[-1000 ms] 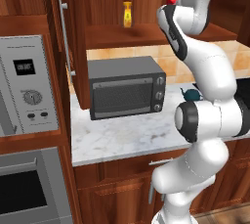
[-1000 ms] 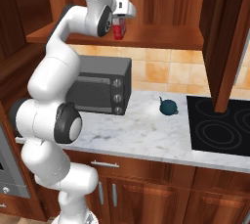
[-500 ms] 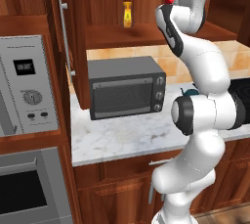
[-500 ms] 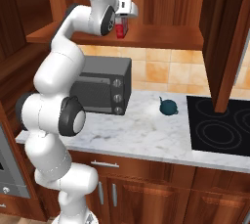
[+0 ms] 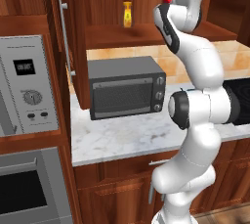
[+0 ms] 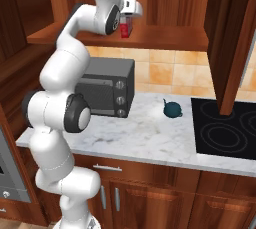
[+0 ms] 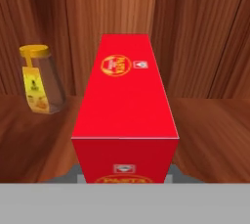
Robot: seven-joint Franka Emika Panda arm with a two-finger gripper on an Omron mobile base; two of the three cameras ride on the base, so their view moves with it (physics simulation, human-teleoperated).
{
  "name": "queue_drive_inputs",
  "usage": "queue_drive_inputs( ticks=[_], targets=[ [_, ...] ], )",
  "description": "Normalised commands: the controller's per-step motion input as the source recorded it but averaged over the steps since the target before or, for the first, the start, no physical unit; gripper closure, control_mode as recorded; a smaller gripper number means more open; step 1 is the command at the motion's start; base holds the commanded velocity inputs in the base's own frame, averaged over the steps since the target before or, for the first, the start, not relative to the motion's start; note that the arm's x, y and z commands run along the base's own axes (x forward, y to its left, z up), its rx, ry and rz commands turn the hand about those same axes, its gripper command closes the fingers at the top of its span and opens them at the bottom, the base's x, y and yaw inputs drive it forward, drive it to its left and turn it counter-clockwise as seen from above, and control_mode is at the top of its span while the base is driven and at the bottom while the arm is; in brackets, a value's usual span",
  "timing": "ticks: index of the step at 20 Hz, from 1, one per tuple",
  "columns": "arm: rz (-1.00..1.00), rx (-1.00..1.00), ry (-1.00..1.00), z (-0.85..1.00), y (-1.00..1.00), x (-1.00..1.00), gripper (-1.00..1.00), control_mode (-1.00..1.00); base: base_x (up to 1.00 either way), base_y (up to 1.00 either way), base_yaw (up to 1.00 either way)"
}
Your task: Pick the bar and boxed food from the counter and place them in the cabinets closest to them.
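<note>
At the hand view's centre, the fingers (image 7: 124,179) pinch a tall bright-red carton (image 7: 126,115), apparently above the brown wooden cabinet shelf (image 7: 215,130); a yellow-capped bottle (image 7: 40,81) stands left.

glossy white rounded arm (image 6: 60,73) segments joined by dark grey circular joint caps

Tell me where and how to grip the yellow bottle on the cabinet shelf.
Grip the yellow bottle across its wide lower body, coming level from the open cabinet front. It stands upright, its neck and cap narrow, and the boxed food, held in the gripper, is beside it, so set that down first.
</note>
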Motion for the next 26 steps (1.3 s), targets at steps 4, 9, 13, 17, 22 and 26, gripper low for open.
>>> queue_drive_inputs(
  ticks=[4, 9, 13, 17, 22, 26],
  targets=[
    [0.0, 0.0, 0.0, 0.0, 0.0, 0.1, 1.0, -1.0, 0.0, 0.0, 0.0],
    [0.0, 0.0, 0.0, 0.0, 0.0, 0.0, -1.0, -1.0, 0.0, 0.0, 0.0],
    [0.0, 0.0, 0.0, 0.0, 0.0, 0.0, -1.0, -1.0, 0.0, 0.0, 0.0],
    [0.0, 0.0, 0.0, 0.0, 0.0, 0.0, -1.0, -1.0, 0.0, 0.0, 0.0],
    [0.0, 0.0, -0.02, 0.1, 0.0, -0.14, -1.0, -1.0, 0.0, 0.0, 0.0],
    [0.0, 0.0, -0.04, 0.22, 0.0, -0.63, -1.0, -1.0, 0.0, 0.0, 0.0]
  ],
)
